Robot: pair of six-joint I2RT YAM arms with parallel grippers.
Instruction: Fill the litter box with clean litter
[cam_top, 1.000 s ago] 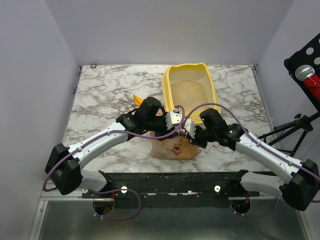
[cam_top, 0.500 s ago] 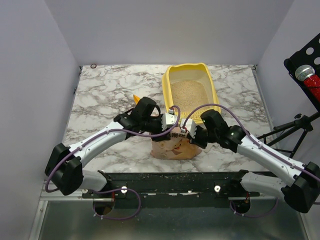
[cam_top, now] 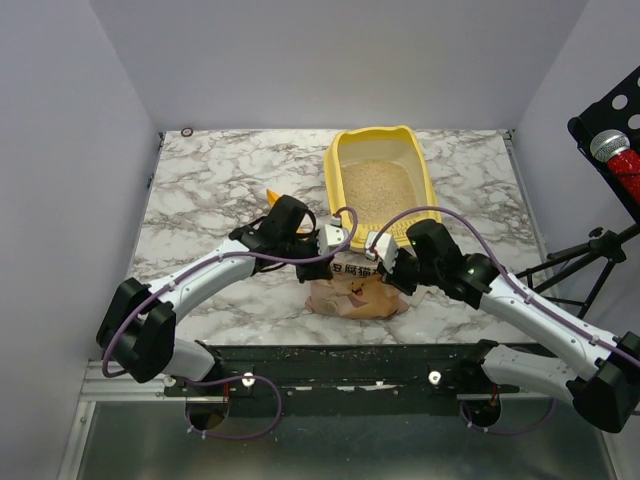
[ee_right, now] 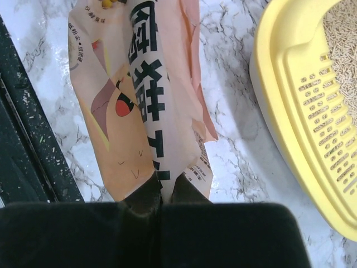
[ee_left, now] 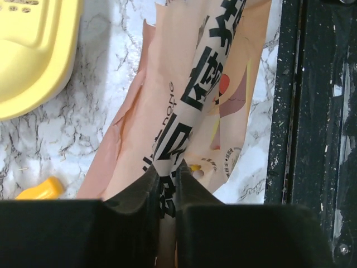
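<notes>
The yellow litter box [cam_top: 335, 160] stands at the back centre with beige clean litter [cam_top: 377, 188] in it. Its slotted lip [ee_right: 318, 106] shows in the right wrist view, its corner [ee_left: 33, 50] in the left. In front of it the pinkish-tan bag [cam_top: 355, 292] with dark characters stands on the marble. My left gripper [cam_top: 335, 262] is shut on the bag's printed top fold [ee_left: 189, 95], which fills the gap between the fingers [ee_left: 166, 180]. My right gripper [cam_top: 375, 262] pinches the same fold [ee_right: 146, 95] from the other end, jaws shut [ee_right: 165, 192].
A small orange scoop [cam_top: 272, 198] lies left of the litter box, just behind the left wrist; its tip [ee_left: 42, 190] shows beside the bag. The black rail [ee_left: 312, 111] runs along the table's near edge in front of the bag. A microphone stand [cam_top: 615, 150] stands at the right.
My left gripper has come down onto the bag's top and its jaws have narrowed onto the fold. The bag's top now stands stretched between both grippers. The right gripper stayed shut.
</notes>
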